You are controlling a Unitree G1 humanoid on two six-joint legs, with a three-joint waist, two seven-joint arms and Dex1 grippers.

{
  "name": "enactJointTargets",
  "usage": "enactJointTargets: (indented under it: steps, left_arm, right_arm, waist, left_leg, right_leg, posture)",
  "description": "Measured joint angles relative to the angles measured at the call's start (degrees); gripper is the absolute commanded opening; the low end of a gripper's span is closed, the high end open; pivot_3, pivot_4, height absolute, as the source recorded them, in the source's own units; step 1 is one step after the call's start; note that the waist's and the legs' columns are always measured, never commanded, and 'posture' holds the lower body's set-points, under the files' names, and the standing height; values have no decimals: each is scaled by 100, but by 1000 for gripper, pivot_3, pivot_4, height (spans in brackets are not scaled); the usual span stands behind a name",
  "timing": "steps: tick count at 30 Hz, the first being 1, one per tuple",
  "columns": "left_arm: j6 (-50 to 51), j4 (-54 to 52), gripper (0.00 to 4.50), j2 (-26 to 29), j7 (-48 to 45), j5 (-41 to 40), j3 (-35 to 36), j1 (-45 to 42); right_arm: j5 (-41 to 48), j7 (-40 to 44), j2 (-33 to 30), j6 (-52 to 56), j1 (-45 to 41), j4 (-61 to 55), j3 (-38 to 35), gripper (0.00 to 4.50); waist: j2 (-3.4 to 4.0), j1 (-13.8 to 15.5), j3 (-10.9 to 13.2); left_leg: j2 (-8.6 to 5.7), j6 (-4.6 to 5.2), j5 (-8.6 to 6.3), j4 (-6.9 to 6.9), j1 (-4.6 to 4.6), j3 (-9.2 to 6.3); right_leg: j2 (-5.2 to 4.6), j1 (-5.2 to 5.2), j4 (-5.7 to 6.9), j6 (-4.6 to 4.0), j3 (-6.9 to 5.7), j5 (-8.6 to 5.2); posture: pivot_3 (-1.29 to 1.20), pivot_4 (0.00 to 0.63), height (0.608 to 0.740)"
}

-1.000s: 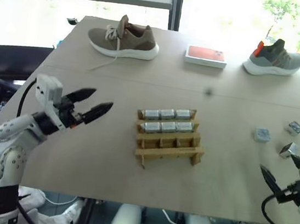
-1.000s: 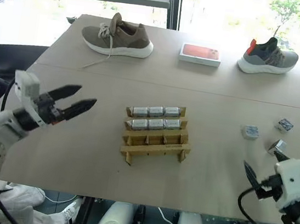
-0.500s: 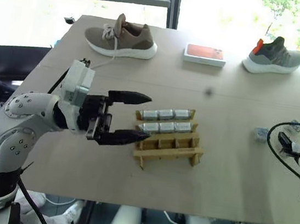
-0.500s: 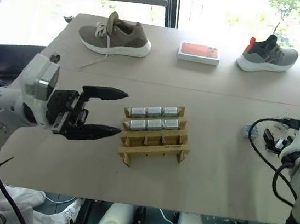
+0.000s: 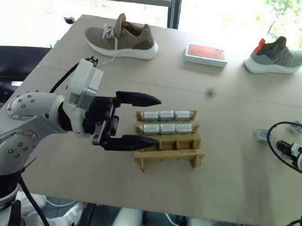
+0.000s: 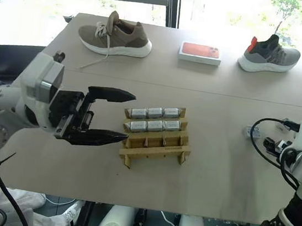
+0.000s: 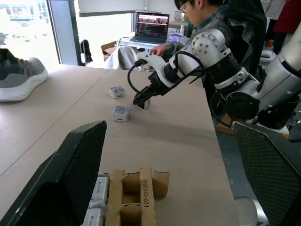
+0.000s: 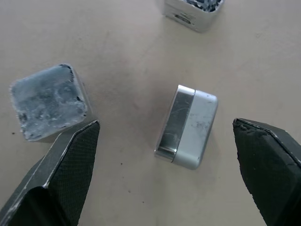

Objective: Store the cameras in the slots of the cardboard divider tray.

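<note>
Right gripper [image 8: 164, 136] spread over a loose camera [image 8: 187, 126] at frame right, untouched; left gripper [image 5: 147, 121] gapes wide, now hovering beside the cardboard divider tray [image 5: 168, 151] at centre. Six cameras [image 5: 166, 121] fill its two upper rows, front row empty.

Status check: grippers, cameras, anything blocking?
Left gripper open, empty, beside the divider tray. Right gripper open over a loose camera, not gripping. Six cameras slotted, front row empty. Nothing in the way.
</note>
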Motion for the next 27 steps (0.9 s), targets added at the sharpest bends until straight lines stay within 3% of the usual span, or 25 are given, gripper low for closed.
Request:
enactJointTargets:
  steps: [4,6,11,15,17,20,24,27]
  left_arm:
    - [20,-192,4500,-8,290,-43,0,30]
    - [35,-225,4500,-12,366,-90,0,52]
    - [78,-456,4500,-70,759,-187,6,187]
    - [-337,-588,4500,-515,1248,411,107,943]
    - [-738,-516,4500,-727,1093,645,262,1523]
    - [-1634,627,4500,-785,39,1012,902,2226]
    - [-2367,1738,4500,-645,-1312,1197,1625,2999]
    - [-2621,2011,4500,-563,-1824,1230,2048,3394]
  right_arm:
    - [-79,26,-67,-118,-1,223,3,1248]
    - [-89,53,-99,-135,-1,253,15,775]
    - [-14,439,-671,-373,397,235,436,776]
    - [918,2325,-1137,-2213,1021,-730,666,776]
    - [1343,3305,-1751,-2921,1109,-1426,1101,776]
    - [1205,4273,-2101,-4380,745,-1845,2540,776]
    - [697,4795,-1604,-5714,-207,-1364,4335,776]
    - [262,4963,-1279,-6382,-722,-900,5038,776]
  waist:
    - [0,-2,0]
    - [0,-2,0]
    - [5,17,0]
    - [38,-110,19]
    - [33,-173,21]
    - [6,-195,16]
    - [-12,-139,27]
    - [-23,-96,22]
  left_leg:
    - [0,0,0,-1,-1,0]
    - [0,0,0,-1,-1,0]
    - [0,0,0,0,-3,-4]
    - [4,0,-1,-11,7,9]
    - [12,-1,-1,-18,15,8]
    - [22,-2,-1,-17,34,8]
    - [38,4,-4,-10,37,9]
    - [26,-16,8,-7,24,9]
  right_leg:
    - [0,0,-2,1,4,0]
    - [0,0,-2,0,5,0]
    - [-1,0,-4,1,2,0]
    - [4,-1,-7,4,22,0]
    - [12,1,-5,3,21,-1]
    - [50,6,-5,-3,-2,-7]
    - [34,4,4,-34,-6,-11]
    - [11,0,-1,-36,-14,-11]
  posture:
    - [0,150,740]
    - [0,150,740]
    - [0,150,740]
    - [0,150,740]
    - [0,150,740]
    - [0,150,740]
    - [0,150,740]
    - [0,150,740]
